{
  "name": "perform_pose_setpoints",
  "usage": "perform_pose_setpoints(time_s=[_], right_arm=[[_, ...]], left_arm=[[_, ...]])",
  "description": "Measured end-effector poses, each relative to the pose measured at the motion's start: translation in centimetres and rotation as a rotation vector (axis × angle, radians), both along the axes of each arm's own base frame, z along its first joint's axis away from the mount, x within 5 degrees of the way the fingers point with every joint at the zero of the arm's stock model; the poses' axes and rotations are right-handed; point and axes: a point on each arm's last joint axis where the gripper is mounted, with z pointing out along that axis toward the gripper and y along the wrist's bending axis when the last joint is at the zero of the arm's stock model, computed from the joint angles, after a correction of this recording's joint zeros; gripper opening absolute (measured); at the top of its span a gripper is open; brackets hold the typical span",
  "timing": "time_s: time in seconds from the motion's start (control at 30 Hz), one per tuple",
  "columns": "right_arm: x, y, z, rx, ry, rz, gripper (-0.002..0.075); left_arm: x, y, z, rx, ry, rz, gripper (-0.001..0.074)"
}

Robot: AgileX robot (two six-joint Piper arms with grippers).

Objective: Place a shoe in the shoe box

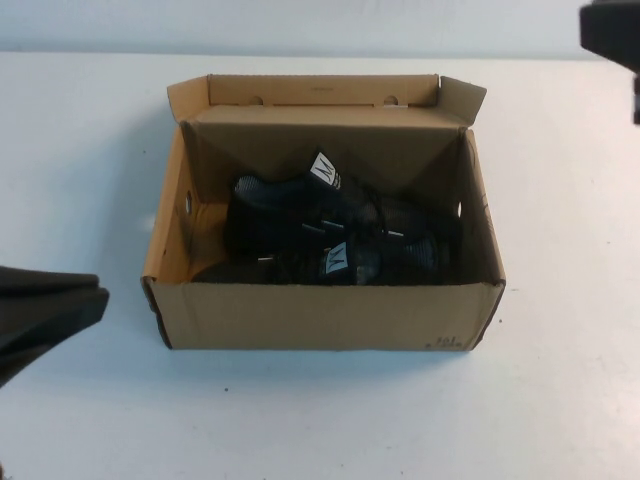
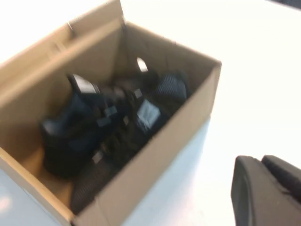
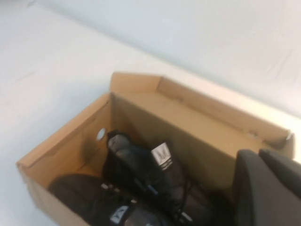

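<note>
**Shoe box, both shoes stowed**

Left gripper (image 1: 45, 315): low at the desk's (image 1: 80, 150) left edge, clear of the box; jaws shut, empty. Shoe box (image 1: 320, 315): centre, lid open, two black shoes (image 1: 330, 235) lying inside. Right gripper (image 1: 612, 35): far right, raised; jaws shut, empty. Judged: placement done; next called for retreat only.
</note>
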Motion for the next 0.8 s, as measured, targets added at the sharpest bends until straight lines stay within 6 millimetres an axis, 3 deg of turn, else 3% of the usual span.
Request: perform_pose_setpoints(time_s=[0.13,0.33,0.67,0.8], right_arm=[[-2.8,-1.6,-2.2,0.052,-0.089,-0.051,-0.0015],[-5.2,-3.3,-7.0,0.106,-0.160,-0.120,-0.0015],[-8.6,-5.7,-14.5,0.196,-0.265,-0.217,-0.0016],[-8.9,-5.9,-16.1,0.189,-0.258,-0.226,-0.0016]], left_arm=[[-2.2,0.2,1.2,-0.047,-0.119,0.023,-0.0001],[-4.6,0.8,2.8,-0.115,-0.305,0.100,-0.0001],[-5.2,1.0,3.1,-0.135,-0.345,0.117,-0.0001],[-5.2,1.0,3.1,-0.135,-0.345,0.117,-0.0001]])
